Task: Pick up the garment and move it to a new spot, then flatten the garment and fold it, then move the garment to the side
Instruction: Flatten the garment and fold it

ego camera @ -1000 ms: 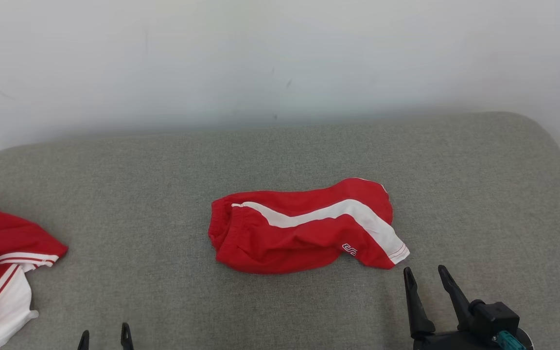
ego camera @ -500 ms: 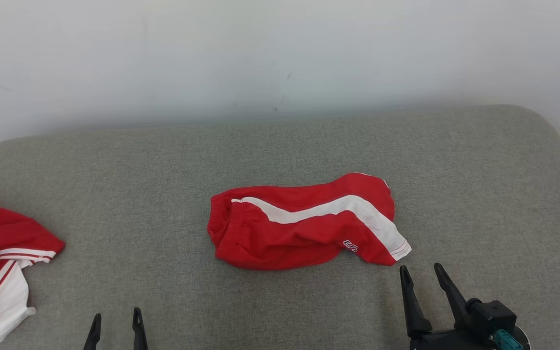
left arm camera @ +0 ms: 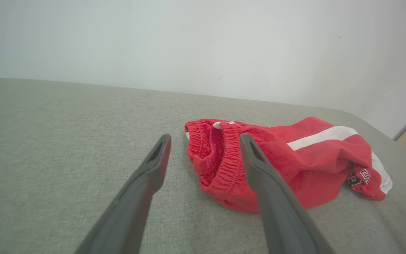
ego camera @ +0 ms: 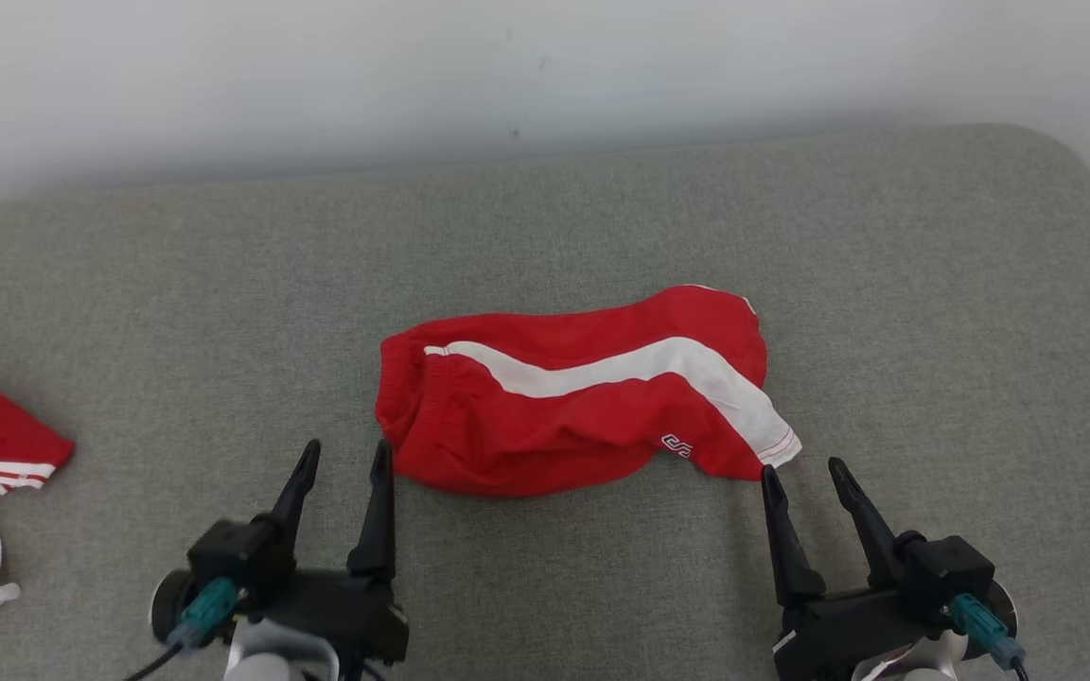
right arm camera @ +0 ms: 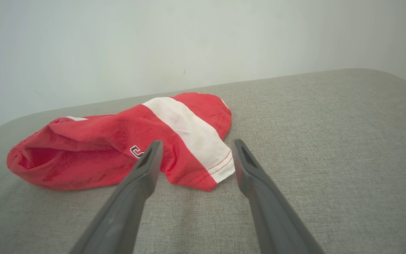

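Centre frame, red garment (ego camera: 583, 407), perhaps folded, on grey padding (ego camera: 933, 284); below, my left gripper (ego camera: 346, 446) and right gripper (ego camera: 801, 467) gape, empty.

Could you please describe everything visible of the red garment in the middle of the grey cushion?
The red garment looks like soft sports shorts, loosely bunched, lying lengthwise on the grey cushion. A gathered elastic waistband forms its left end; a white stripe runs to the hemmed right end, beside a small white logo. It rests on the cushion; the open left gripper and right gripper sit near its front corners, not gripping it.
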